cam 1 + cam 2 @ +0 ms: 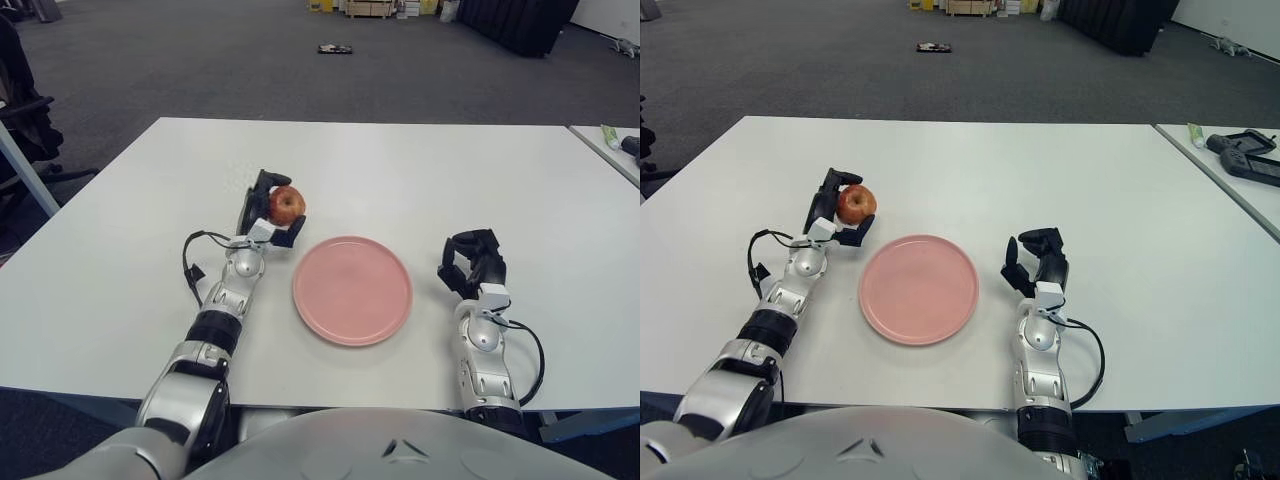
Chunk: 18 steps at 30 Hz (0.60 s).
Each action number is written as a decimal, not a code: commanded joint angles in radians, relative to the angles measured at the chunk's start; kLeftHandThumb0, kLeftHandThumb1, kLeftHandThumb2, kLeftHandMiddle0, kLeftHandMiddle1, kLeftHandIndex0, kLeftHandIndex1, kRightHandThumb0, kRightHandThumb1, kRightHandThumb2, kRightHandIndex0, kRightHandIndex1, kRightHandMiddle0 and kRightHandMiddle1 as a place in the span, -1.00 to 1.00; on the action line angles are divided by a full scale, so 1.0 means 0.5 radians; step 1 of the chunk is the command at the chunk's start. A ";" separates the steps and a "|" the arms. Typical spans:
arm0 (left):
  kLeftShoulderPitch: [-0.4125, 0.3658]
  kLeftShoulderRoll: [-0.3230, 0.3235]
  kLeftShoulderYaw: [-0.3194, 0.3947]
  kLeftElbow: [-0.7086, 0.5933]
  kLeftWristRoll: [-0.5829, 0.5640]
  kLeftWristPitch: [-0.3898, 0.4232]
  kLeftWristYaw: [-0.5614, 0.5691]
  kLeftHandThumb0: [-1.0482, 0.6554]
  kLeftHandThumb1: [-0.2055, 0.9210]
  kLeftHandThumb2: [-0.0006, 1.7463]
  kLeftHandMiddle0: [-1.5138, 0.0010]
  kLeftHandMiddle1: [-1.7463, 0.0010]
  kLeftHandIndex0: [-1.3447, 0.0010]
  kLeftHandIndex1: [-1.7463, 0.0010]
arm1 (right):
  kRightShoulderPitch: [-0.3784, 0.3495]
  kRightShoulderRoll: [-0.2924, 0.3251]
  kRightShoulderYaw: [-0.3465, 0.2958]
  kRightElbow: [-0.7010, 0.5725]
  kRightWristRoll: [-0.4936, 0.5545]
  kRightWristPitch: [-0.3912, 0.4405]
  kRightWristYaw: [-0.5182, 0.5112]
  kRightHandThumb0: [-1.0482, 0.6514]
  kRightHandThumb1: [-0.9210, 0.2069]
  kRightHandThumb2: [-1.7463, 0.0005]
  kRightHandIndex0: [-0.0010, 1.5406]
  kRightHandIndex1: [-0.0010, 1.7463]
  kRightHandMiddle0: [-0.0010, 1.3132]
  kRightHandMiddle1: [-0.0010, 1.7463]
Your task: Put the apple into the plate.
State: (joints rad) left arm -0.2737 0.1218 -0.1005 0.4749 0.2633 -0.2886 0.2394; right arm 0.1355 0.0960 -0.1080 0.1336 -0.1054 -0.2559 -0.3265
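Observation:
My left hand (272, 208) grips a red apple (287, 204) and holds it a little above the white table (400, 180), just left of and behind the plate's rim. The pink plate (352, 289) lies flat at the table's front centre with nothing on it. In the right eye view the apple (855, 204) sits between the dark fingers of the left hand (838, 208), left of the plate (919, 288). My right hand (473, 263) shows to the right of the plate, fingers loosely curled around nothing.
A second table (1230, 160) at the far right carries a dark device (1245, 156) and a green tube (1196, 135). An office chair (20, 130) stands off the table's left edge. Grey carpet with boxes lies beyond.

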 commanded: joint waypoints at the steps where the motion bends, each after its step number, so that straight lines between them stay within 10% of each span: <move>1: 0.063 -0.003 0.002 -0.255 -0.023 0.044 -0.069 -0.34 -0.16 0.58 -0.69 -1.00 0.04 -1.00 | -0.036 -0.021 -0.001 0.015 -0.016 0.000 0.003 -0.22 -0.50 -0.05 -0.19 0.51 -0.44 1.00; 18: 0.511 -0.092 -0.139 -1.144 -0.177 0.105 -0.420 -0.37 -0.27 0.66 -0.70 -1.00 -0.04 -1.00 | -0.050 -0.006 0.001 0.022 -0.008 0.026 -0.013 -0.22 -0.53 -0.02 -0.21 0.49 -0.46 1.00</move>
State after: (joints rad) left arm -0.0343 0.0758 -0.1523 -0.0469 0.1797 -0.2233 0.0557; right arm 0.1329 0.0925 -0.1079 0.1378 -0.1060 -0.2460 -0.3295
